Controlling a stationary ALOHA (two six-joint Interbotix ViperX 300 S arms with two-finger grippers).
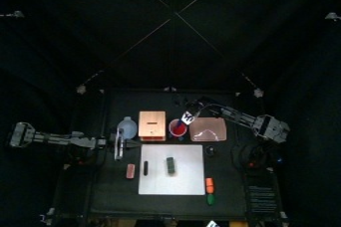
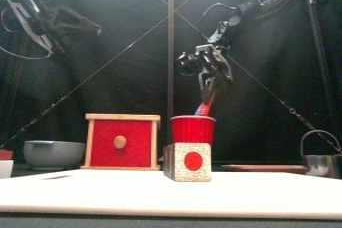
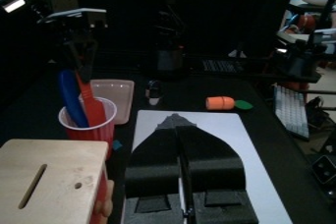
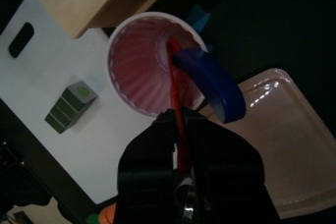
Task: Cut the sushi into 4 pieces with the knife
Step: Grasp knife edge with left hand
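Though indistinct from above, right end effector [image 4: 182, 138] visibly clamps red knife [image 4: 172, 81].

Right gripper [image 2: 205, 80] clamps the red knife [image 2: 207, 102] standing in the cup [image 2: 193, 130]; box [image 2: 122, 142] just left of it; bowl [image 2: 54, 153] further left.

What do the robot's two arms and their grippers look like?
The left arm and right arm are slim, jointed and dark with pale fittings. The left gripper has two broad black jaws that taper toward the tips; the right gripper has matching black jaws.
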